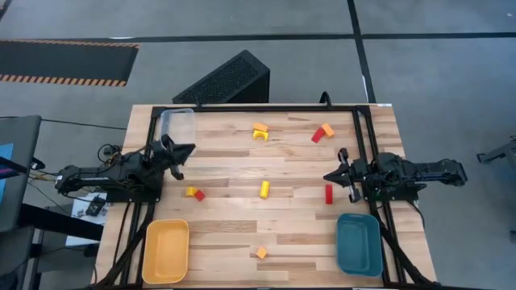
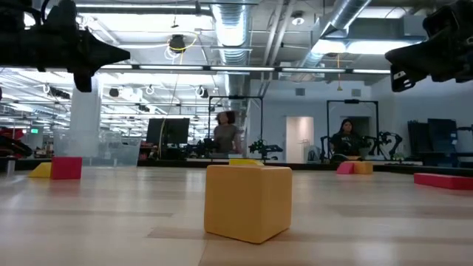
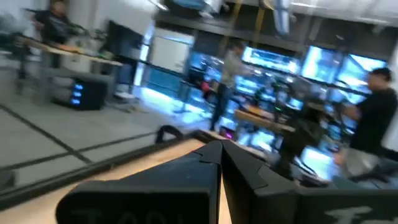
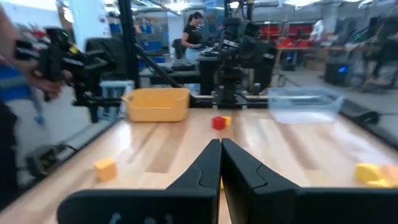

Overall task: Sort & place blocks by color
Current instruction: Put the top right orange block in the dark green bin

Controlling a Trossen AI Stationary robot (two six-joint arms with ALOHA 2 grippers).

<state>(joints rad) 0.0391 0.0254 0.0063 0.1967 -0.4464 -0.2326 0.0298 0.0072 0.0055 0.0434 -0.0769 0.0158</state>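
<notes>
Left gripper (image 1: 187, 151) raised at the left edge, fingers together, right gripper (image 1: 330, 176) opposite, fingers together

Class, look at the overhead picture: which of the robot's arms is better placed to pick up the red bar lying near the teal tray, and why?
Probably the right. Its tool, shut, hovers just beside the red bar, with the teal tray on its side. The left tool, also shut, sits across the table.

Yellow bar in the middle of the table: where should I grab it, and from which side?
Judging by the high view, come straight down on the yellow bar and pinch its two long sides at mid-length. It lies flat and alone, its long axis running toward the table's far edge, so the fingers fit either side.
</notes>
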